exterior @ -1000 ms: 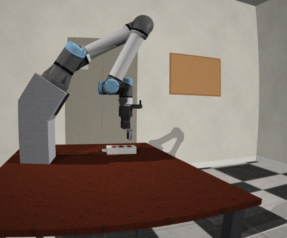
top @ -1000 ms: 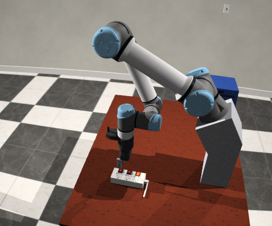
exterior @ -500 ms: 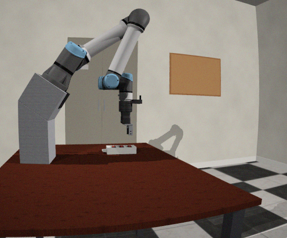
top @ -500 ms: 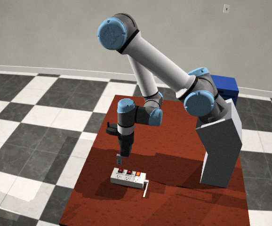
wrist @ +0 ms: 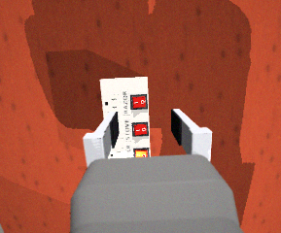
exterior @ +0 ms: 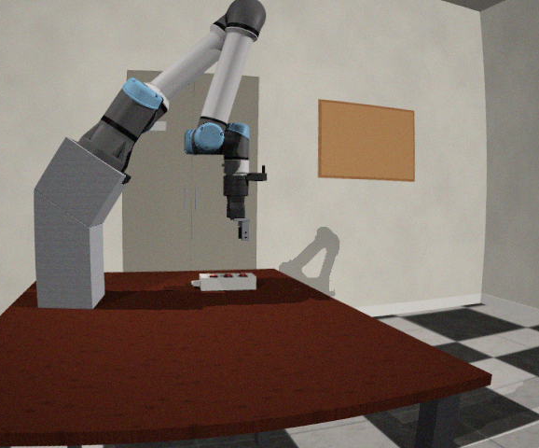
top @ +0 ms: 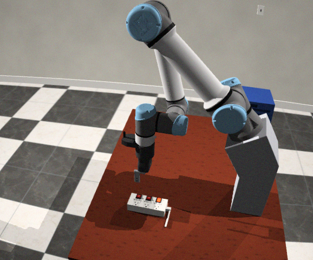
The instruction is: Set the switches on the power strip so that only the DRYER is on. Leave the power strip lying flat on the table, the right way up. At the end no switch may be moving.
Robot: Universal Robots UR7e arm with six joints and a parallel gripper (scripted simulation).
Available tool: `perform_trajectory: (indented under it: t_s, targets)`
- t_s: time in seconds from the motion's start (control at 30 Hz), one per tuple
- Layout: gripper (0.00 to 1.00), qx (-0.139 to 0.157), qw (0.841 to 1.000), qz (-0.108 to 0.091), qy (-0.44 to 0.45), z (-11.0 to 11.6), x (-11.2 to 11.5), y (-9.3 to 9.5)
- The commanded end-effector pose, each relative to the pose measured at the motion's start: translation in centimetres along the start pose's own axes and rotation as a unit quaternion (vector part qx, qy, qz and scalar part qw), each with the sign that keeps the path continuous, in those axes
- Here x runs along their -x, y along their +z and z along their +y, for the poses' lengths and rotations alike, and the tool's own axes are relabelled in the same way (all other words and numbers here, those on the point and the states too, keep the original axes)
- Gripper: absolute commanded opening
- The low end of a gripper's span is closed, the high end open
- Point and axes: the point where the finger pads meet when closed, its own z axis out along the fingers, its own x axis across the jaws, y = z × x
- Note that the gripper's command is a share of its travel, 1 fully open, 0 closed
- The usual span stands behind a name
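The white power strip [top: 145,207] [exterior: 226,283] [wrist: 123,87] lies flat on the red-brown table [top: 195,156] [exterior: 212,361] [wrist: 228,73], right way up. It has three rocker switches in a row. In the wrist view the switch marked RAZOR [wrist: 139,101] and the switch marked STOVE [wrist: 140,129] are dark red. The third switch [wrist: 140,154] [top: 158,199] glows orange; its label is hidden behind my finger. My gripper [top: 136,176] [exterior: 243,232] [wrist: 144,121] is open and empty. It hangs well above the strip, over the RAZOR switch.
A short white cable stub [top: 167,217] sticks out of the strip's right end. The arm's grey pedestal [top: 252,173] [exterior: 67,241] stands on the table to the side of the strip. A blue box [top: 259,99] sits behind the pedestal.
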Motion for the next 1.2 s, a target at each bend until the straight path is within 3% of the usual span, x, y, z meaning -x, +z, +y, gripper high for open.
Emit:
perform_trajectory:
  t_s: [0.0,0.4,1.17]
  targets:
    - [1.0,0.001,1.0,0.0,0.0,-0.1,0.0,-1.7]
    - [1.0,0.001,1.0,0.0,0.0,-0.1,0.0,-2.7]
    - [1.0,0.001,1.0,0.0,0.0,-0.1,0.0,-2.8]
